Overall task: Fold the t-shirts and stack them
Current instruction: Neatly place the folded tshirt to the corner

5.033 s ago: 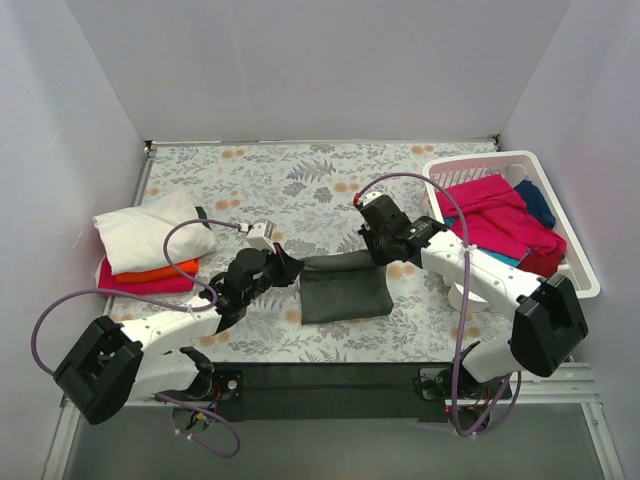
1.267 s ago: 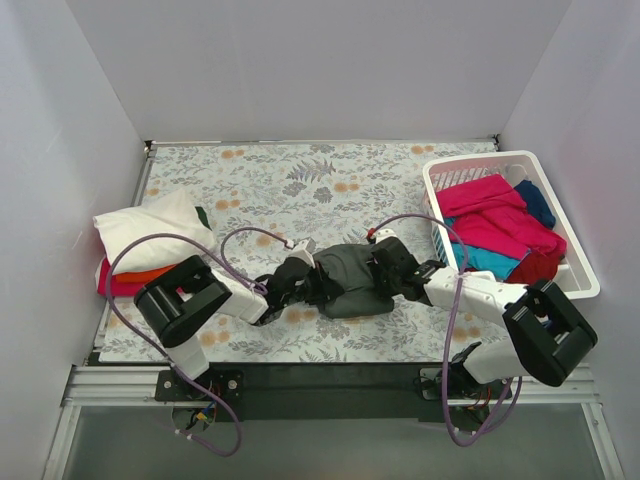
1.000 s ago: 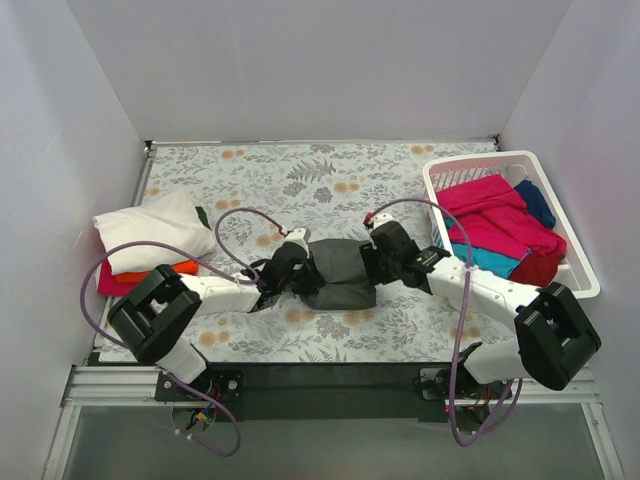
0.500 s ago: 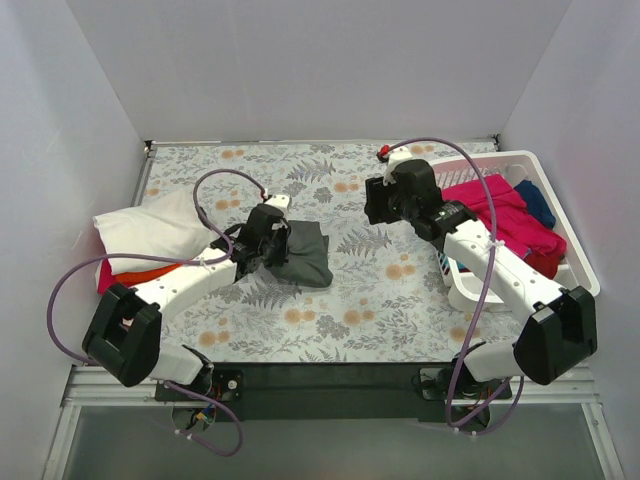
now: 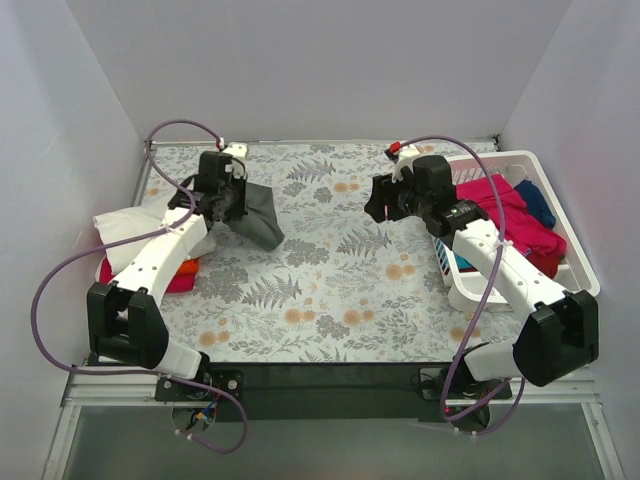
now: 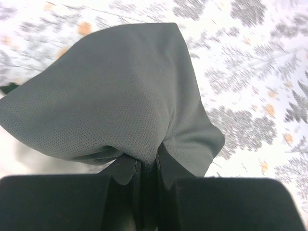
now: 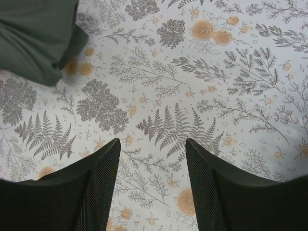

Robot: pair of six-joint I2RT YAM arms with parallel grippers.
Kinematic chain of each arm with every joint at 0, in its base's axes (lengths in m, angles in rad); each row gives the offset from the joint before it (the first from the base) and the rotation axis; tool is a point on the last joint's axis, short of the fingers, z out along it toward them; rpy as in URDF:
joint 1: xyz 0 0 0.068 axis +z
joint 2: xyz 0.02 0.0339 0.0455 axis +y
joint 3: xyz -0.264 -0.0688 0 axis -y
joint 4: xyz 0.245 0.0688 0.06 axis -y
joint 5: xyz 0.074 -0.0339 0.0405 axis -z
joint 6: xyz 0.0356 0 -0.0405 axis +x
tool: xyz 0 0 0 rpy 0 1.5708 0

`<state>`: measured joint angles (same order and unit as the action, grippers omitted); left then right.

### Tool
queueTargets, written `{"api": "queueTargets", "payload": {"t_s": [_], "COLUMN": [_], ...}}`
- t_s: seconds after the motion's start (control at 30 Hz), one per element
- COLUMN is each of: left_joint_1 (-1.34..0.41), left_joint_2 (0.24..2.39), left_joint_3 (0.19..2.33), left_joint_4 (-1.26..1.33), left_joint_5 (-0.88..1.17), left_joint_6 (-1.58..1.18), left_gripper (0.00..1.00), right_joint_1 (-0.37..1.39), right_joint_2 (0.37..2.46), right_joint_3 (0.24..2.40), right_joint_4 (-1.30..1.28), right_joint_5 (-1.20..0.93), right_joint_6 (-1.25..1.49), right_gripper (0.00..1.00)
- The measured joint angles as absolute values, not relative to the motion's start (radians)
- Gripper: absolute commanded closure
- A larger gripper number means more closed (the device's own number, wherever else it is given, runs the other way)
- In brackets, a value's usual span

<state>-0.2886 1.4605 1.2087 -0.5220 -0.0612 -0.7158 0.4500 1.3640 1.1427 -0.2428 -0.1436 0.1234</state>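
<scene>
Left claw (image 5: 224,203) pinches the folded dark grey t-shirt (image 5: 257,217), raised beside the shirt pile (image 5: 138,230) likely for stacking, while the right claw (image 7: 152,148) hangs wide and empty.

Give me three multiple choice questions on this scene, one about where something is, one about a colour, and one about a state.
1. Where is the dark grey t-shirt? A. spread flat at mid-table B. held by the left hand C. on the floor
2. What colour is the topmost folded t-shirt at the left edge of the table? A. white B. teal C. navy
3. How is the right hand? A. shut on cloth B. open and empty C. out of view

1 B: the left wrist view shows its fold pinched between the fingers.
2 A: white cloth lies on top there.
3 B: its fingers stand apart with only table between.
</scene>
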Motion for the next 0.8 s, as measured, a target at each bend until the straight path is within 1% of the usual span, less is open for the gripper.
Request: {"api": "queueTargets", "payload": {"t_s": [0.2, 0.4, 0.6, 0.8], "left_joint_1": [-0.108, 0.104, 0.171, 0.19], "left_joint_2": [1.455, 1.398, 1.346, 1.282], "left_joint_3": [1.333, 1.336, 1.327, 1.258], "left_joint_4": [-0.614, -0.644, -0.636, -0.586], "left_joint_5": [0.002, 0.049, 0.041, -0.037], "left_joint_6": [-0.637, -0.589, -0.58, -0.575], "left_gripper": [1.0, 1.0, 1.0, 1.0], "right_joint_1": [0.432, 0.432, 0.432, 0.432], "right_joint_2": [1.319, 1.29, 1.282, 1.265], "right_joint_3": [1.108, 1.097, 1.085, 1.082], "right_joint_4": [-0.221, -0.196, -0.176, -0.176], "right_joint_5": [-0.213, -0.276, -0.319, -0.341], "right_joint_6": [0.124, 0.127, 0.128, 0.128], "right_gripper": [0.48, 0.48, 0.48, 0.48]}}
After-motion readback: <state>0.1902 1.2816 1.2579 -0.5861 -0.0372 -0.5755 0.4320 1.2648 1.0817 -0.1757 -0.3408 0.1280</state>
